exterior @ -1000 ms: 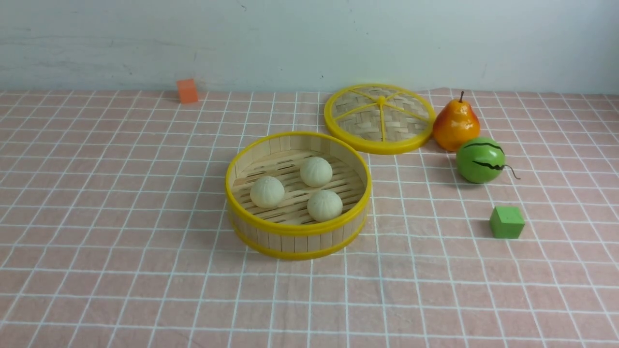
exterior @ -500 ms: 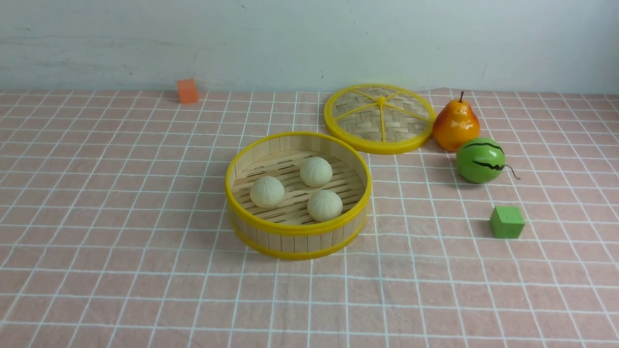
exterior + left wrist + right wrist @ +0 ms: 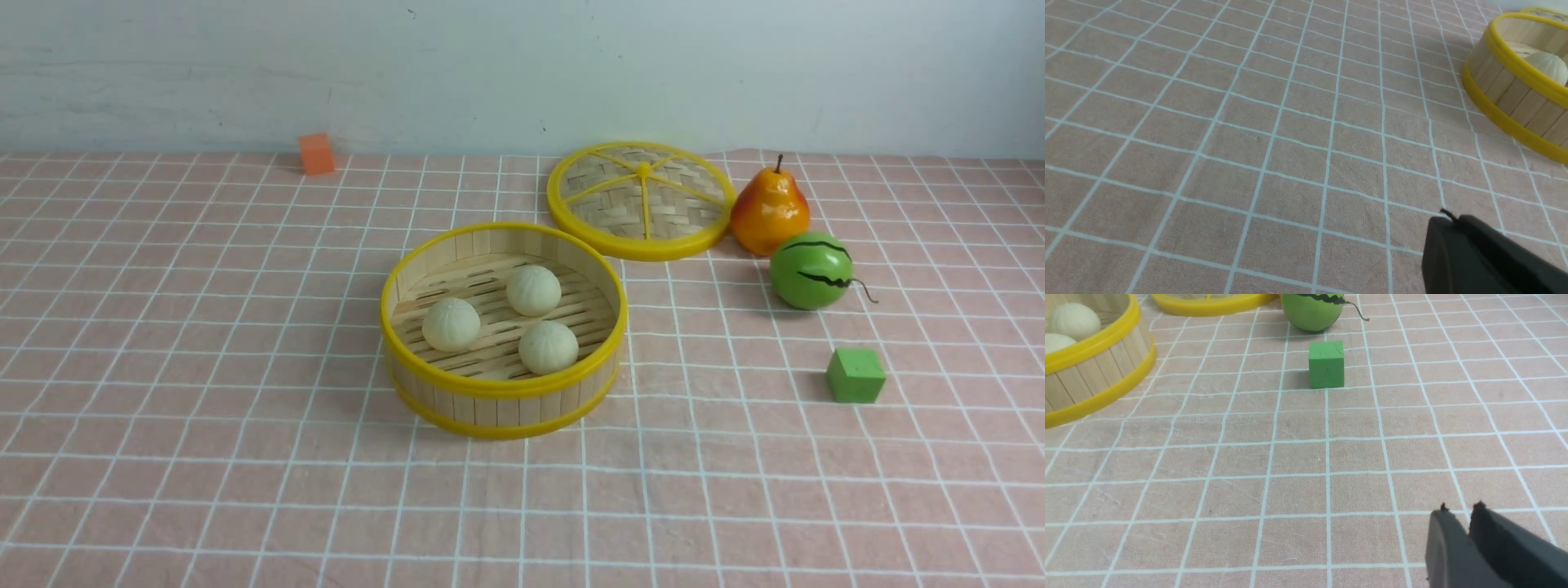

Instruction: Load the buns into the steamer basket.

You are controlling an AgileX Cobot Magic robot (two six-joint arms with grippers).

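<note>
On the far left of the cloth, back by the wall, sits an orange cube. The left gripper shows only in its own wrist view, low over bare checked cloth, its dark fingers pressed together with no gap and nothing between them. The basket lies well apart from it, off to the robot's right and ahead, with one bun peeking over the yellow rim.

In the middle of the front view stands the basket, upright on the cloth. All three buns lie inside on its slatted floor: one at the left, one toward the back, one at the near right. They sit near each other but do not touch.

Behind and right of the basket the lid lies flat. Just beside its right edge stands a pear, and in front of the pear a green striped ball. A green cube lies nearer still, apart from the ball.

The right gripper also appears only in its wrist view, low over bare cloth, its jaws parted by a narrow slit and holding nothing. The green cube is ahead of it, and the basket with two buns in sight is well apart, ahead and to the robot's left.
</note>
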